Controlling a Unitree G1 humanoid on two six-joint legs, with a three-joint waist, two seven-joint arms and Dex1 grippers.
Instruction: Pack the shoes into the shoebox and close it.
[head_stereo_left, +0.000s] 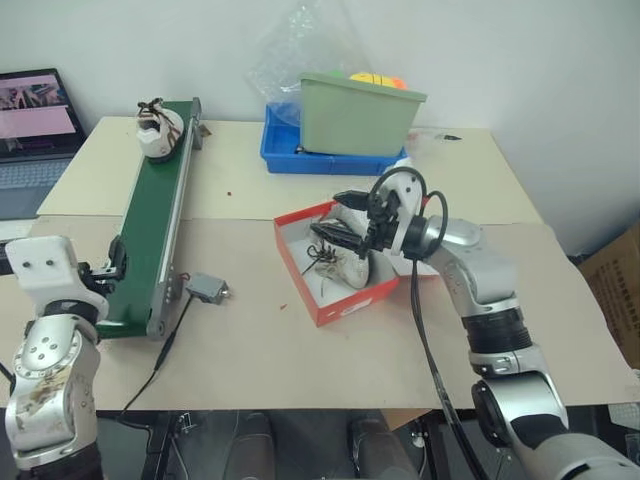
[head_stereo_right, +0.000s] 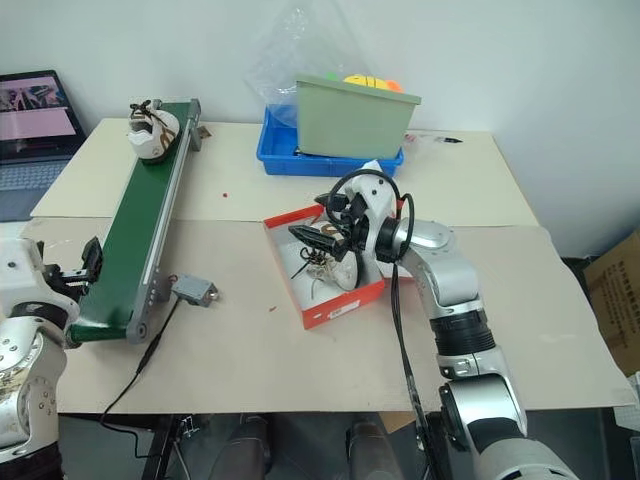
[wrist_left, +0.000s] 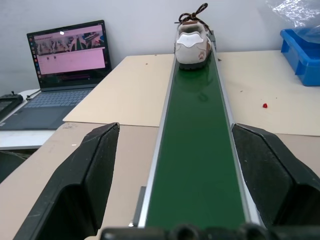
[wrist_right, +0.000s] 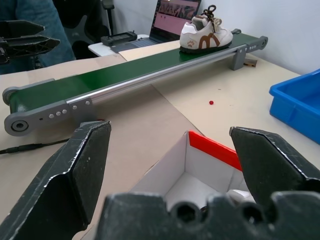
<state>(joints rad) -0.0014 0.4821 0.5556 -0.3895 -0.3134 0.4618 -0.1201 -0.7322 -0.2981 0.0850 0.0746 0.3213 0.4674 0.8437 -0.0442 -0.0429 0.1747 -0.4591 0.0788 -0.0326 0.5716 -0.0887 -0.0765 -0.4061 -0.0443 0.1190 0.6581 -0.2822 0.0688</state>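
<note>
Taking the green conveyor belt (head_stereo_left: 150, 235) as the landmark and reading from the left: the left gripper (wrist_left: 170, 175) hovers at the belt's near end, its two black fingers spread wide to either side of the belt and grasping nothing. That pose looks like waiting: the gripper lines up with the belt so that whatever rides down it arrives between the fingers.

At the belt's far end sits one shoe (head_stereo_left: 158, 130), upright on the green surface with its laces loose on top. It rests there apart from both grippers, presumably placed to be carried toward the left gripper.

To the right of the belt, just beside its near end, a small grey box on a black cable (head_stereo_left: 205, 289) lies on the table, probably the belt's controller.

Further right of the belt lies the shoebox (head_stereo_left: 300, 275), open, its lid folded back on the right side. The other shoe (head_stereo_left: 345, 268) lies inside it. The right gripper (head_stereo_left: 345, 220) hangs over the box's far part with its fingers released and empty, which suggests this shoe is already delivered.

Behind the box, well to the right of the belt's far end, a green bin (head_stereo_left: 360, 115) stands in a blue tray (head_stereo_left: 285, 155).

Count: two shoes, one shoebox, one belt, one bin, one tray, two grippers. By my judgement the task is half done: one shoe packed, one to fetch, the lid not yet closed.
</note>
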